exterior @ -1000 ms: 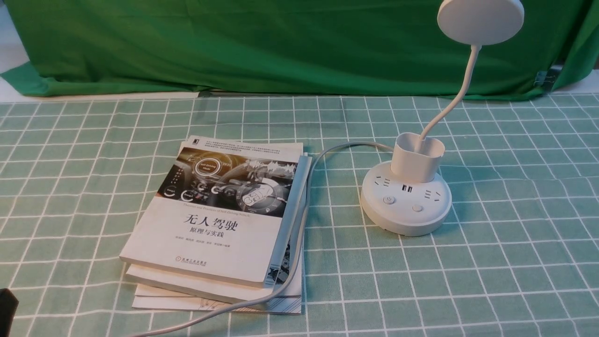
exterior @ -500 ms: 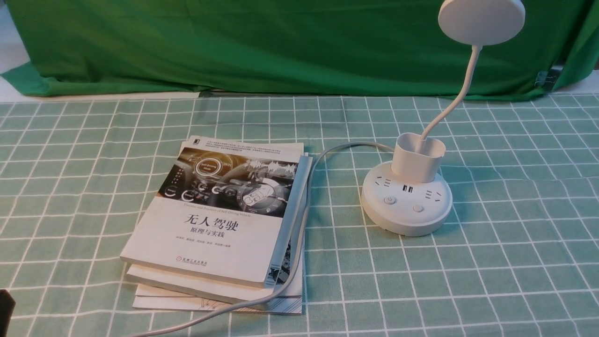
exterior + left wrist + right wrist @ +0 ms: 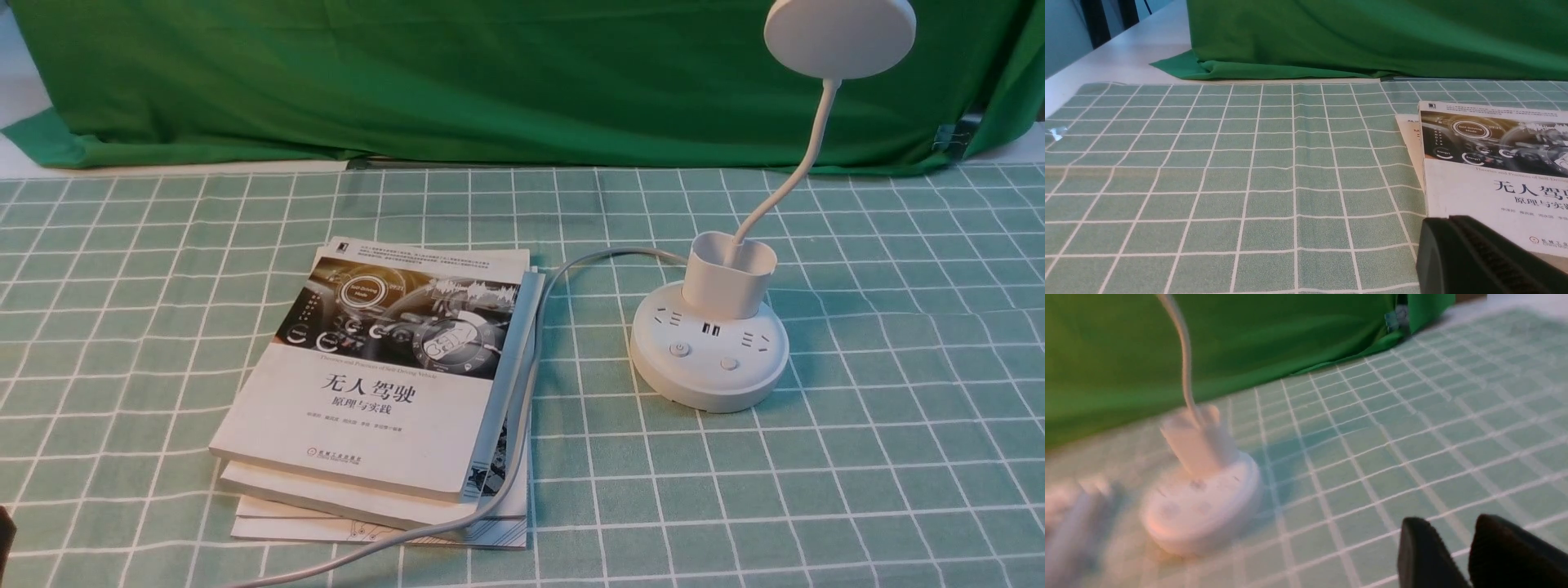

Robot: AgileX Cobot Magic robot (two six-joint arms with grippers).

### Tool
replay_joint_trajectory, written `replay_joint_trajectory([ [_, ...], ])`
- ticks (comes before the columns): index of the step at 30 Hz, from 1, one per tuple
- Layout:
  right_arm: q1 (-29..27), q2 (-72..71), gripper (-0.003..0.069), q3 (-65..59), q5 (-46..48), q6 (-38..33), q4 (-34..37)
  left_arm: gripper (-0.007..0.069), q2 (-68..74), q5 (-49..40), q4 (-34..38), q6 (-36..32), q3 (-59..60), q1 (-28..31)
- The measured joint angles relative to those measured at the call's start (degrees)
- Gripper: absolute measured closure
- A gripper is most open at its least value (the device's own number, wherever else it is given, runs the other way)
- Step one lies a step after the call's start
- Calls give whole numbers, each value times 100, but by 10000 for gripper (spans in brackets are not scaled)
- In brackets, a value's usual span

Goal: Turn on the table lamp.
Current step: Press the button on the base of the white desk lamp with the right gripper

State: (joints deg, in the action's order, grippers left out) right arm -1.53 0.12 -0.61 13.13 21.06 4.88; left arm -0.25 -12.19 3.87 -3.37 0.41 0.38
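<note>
Green curtain behind 1 table under checked green-and-white cloth.

I see the front view evenly lit and fairly crisp, with soft shadow by the white lamp base. Through my right pincer's camera, the picture blurs heavily; beyond the pincer, the green cloth looks smeared, perhaps from motion. Near my left pincer, the desk is sharper, with pale glare.

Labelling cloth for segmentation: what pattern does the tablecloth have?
White grid lines on muted green; the tablecloth shows best in the front view.
</note>
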Motion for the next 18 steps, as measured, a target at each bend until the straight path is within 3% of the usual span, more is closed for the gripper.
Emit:
replay_joint_trajectory([
  [4,0,0,421,0,0,3029,839,603,0,0,-17,0,0,0],
  [7,0,0,421,0,0,3829,938,603,0,0,-17,0,0,0],
  [14,0,0,421,0,-60,2984,969,603,0,0,-19,0,0,0],
  [18,90,0,432,20,-390,1722,988,603,0,0,-41,0,0,0],
])
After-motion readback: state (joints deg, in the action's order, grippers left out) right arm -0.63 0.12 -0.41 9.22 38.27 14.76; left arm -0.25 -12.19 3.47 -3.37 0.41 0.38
